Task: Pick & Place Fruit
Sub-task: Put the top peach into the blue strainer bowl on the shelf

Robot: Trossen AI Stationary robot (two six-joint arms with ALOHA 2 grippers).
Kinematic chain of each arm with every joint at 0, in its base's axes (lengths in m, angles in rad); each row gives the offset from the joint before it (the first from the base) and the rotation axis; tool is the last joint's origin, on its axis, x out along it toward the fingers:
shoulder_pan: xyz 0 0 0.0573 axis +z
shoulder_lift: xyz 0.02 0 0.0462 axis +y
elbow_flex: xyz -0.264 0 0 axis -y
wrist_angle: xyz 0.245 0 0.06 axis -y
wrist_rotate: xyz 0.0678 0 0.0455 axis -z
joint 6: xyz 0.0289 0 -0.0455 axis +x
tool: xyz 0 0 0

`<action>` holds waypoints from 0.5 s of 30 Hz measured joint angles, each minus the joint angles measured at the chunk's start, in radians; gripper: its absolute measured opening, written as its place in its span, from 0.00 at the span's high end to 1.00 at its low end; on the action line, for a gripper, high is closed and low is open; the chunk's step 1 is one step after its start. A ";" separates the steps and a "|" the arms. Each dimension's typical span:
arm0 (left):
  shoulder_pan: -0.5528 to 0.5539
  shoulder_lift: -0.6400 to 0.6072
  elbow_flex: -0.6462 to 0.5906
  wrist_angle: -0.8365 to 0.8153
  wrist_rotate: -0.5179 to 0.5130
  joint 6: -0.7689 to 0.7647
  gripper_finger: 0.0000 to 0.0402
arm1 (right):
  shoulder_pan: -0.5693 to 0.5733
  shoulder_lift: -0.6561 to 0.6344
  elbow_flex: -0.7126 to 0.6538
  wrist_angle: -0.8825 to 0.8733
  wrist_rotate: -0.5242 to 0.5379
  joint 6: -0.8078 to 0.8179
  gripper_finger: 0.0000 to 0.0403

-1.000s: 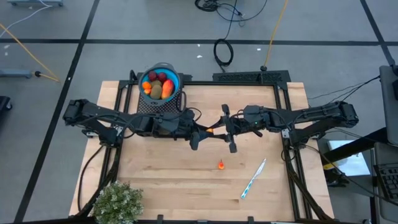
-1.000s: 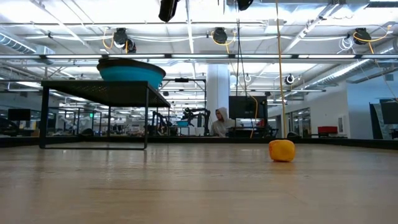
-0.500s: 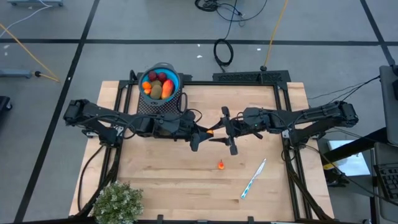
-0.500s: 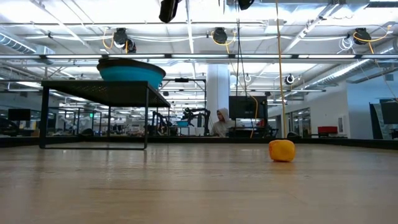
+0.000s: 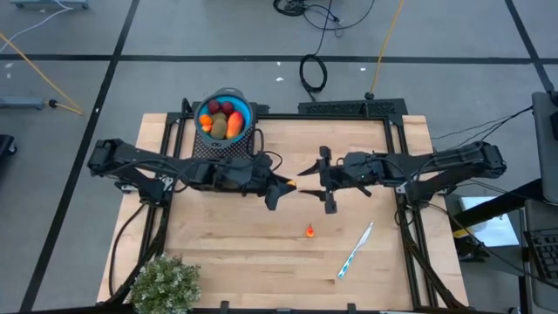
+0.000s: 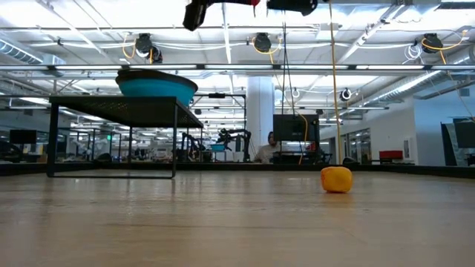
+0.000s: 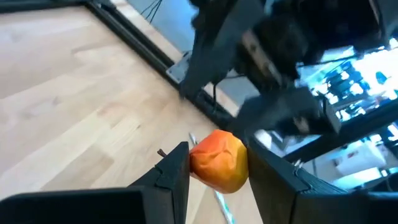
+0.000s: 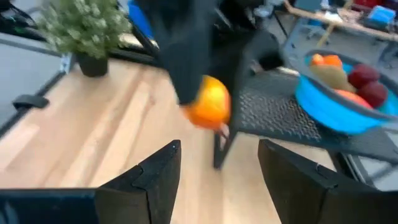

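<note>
Left wrist view shows the left gripper (image 7: 219, 171) clamped on an orange fruit (image 7: 218, 160), held in the air above the middle of the table (image 5: 227, 244). Opposite it, the right gripper (image 5: 325, 181) has spread its fingers and let go within the last second, so the handover looks done. Next comes the blue bowl (image 5: 242, 110), already holding other fruit; another small orange piece (image 5: 309, 231) waits on the table.

Left tool (image 5: 286, 184) holds an orange fruit (image 5: 299, 182); right tool (image 5: 327, 180) beside it.
</note>
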 joint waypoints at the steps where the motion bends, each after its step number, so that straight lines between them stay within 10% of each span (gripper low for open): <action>1: 0.000 0.000 0.000 -0.009 0.002 -0.004 0.66 | 0.000 -0.009 0.000 -0.011 0.014 0.000 0.48; 15: 0.066 -0.186 -0.001 -0.280 -0.176 0.068 0.66 | -0.002 -0.133 0.000 -0.177 0.099 0.061 0.51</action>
